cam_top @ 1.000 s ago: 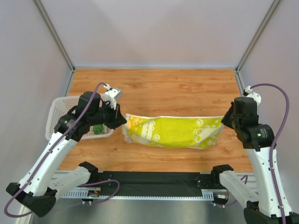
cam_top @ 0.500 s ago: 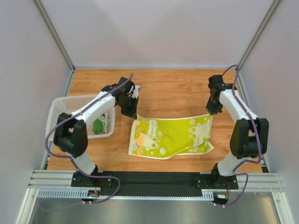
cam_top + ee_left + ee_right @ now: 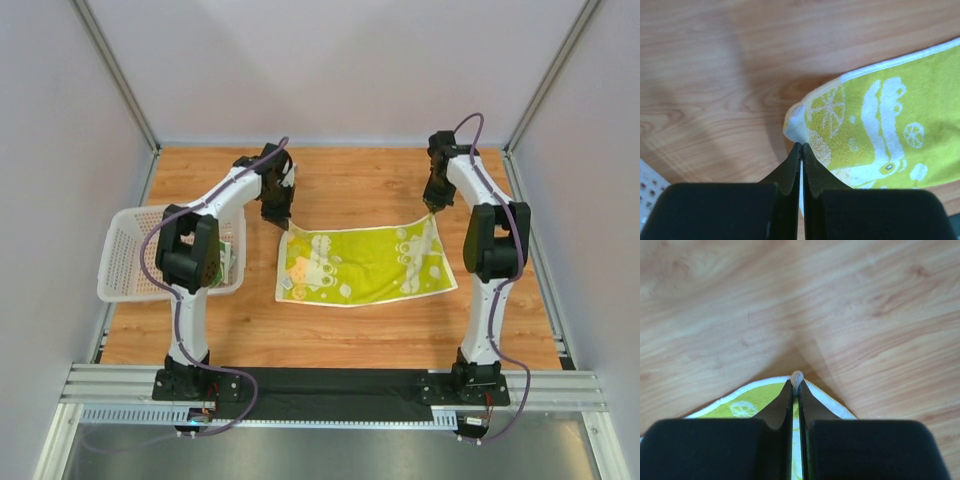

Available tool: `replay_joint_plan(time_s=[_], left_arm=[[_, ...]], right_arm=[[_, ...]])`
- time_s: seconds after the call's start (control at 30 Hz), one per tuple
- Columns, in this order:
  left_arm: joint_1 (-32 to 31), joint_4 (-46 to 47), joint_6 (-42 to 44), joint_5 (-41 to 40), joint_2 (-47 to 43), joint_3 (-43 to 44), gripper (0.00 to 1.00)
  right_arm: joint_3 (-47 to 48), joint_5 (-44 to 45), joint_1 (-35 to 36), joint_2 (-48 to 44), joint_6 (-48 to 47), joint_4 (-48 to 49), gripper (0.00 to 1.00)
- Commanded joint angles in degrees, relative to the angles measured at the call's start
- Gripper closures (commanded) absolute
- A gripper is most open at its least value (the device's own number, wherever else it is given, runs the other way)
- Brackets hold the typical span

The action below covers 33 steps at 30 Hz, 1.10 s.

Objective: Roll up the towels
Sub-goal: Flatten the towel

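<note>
The lime-yellow towel point(image 3: 365, 265) lies spread open on the wooden table point(image 3: 350, 330), printed side up, between the two arms and just right of the white mesh basket point(image 3: 125, 270); its near edge rests flat on the wood. The left gripper point(image 3: 801, 146) is pinched tight on the far-left corner, the white hem bunched just past its tips; the right gripper point(image 3: 797, 382) is clamped likewise on the far-right corner, a small nub of cloth poking out between its closed jaws.
</note>
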Motion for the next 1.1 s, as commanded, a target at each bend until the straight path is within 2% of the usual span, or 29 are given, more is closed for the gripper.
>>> replay_joint_plan(time_s=[0.0, 0.03, 0.1, 0.13, 0.17, 0.27, 0.3, 0.43, 0.47, 0.5, 0.53, 0.6, 0.67, 0.7, 0.77, 0.8, 0.83, 0.87, 0.9, 1.07], left_arm=[[1.1, -1.4, 1.0, -4.2, 1.7, 5.6, 1.00], [1.8, -1.8, 1.0, -4.6, 3.1, 8.1, 1.00], [2.4, -2.1, 1.4, -5.3, 4.0, 11.5, 0.70], [2.4, -2.1, 1.7, -5.7, 4.3, 12.6, 0.48], [2.4, -2.4, 2.1, -6.5, 4.4, 13.6, 0.42], [2.4, -3.5, 3.9, -7.8, 3.1, 16.0, 0.26], [2.4, -4.0, 4.2, -8.1, 2.5, 16.0, 0.26], [2.0, -4.4, 2.3, -7.2, -3.7, 11.5, 0.25], [1.8, -3.5, 2.3, -5.9, -5.6, 9.1, 0.20], [0.8, -1.0, 2.5, -4.3, -9.5, 4.0, 0.06], [-0.2, -0.4, 2.2, -5.2, -11.6, 1.7, 0.00], [-3.4, 1.5, 1.0, -7.7, -17.9, -5.4, 0.00], [-5.5, 4.4, -1.5, -11.4, -21.9, -9.8, 0.00], [-7.0, 6.4, -2.3, -11.8, -26.1, -14.8, 0.00], [-6.9, 10.1, -7.2, -11.0, -29.6, -19.9, 0.00], [-6.1, 11.9, -6.4, -6.9, -31.7, -23.2, 0.00], [-6.1, 13.4, -6.1, -0.4, -32.2, -24.2, 0.00], [-6.2, 13.4, -6.2, 0.4, -32.6, -24.3, 0.00], [-6.8, 12.6, -6.6, 0.6, -32.3, -23.4, 0.00], [-10.9, 6.7, -6.9, -2.8, -30.7, -21.6, 0.16]], right_arm=[[9.5, 2.6, -0.2, 3.4, 1.2, -3.7, 1.00], [11.3, 2.5, -0.3, 5.3, 1.1, -4.5, 1.00], [15.7, 2.3, -0.6, 6.7, 1.1, -6.1, 0.88], [16.5, 1.9, -1.0, 6.9, 1.5, -6.8, 0.78], [16.5, 1.0, -1.5, 6.4, 2.2, -7.5, 0.63], [10.9, -0.4, -3.3, 2.1, 4.3, -6.2, 0.56], [9.2, -0.3, -5.0, 0.8, 4.6, -6.0, 0.53], [2.9, 1.3, -5.5, -4.4, 3.4, -5.0, 0.50], [1.3, 1.5, -5.5, -5.7, 3.3, -4.7, 0.51], [-2.2, 1.5, -5.5, -8.3, 3.3, -4.4, 0.50], [-4.6, 1.2, -5.5, -10.4, 3.4, -3.9, 0.50], [-12.4, 1.7, -5.5, -16.5, 3.5, -1.2, 0.49], [-17.3, 3.3, -5.5, -20.7, 4.3, 1.7, 0.41], [-20.0, 3.8, -5.5, -24.9, 4.6, 2.6, 0.38], [-26.4, 3.9, -5.5, -28.3, 5.5, 5.2, 0.32], [-28.2, 4.0, -5.5, -29.7, 5.7, 5.8, 0.31], [-31.2, 3.9, -5.5, -32.0, 5.9, 6.6, 0.31], [-32.5, 3.2, -5.5, -32.9, 5.9, 6.9, 0.31], [-33.6, 2.7, -5.4, -33.7, 5.3, 7.3, 0.31], [-39.3, 0.3, -5.5, -37.9, 4.2, 6.5, 0.33]])
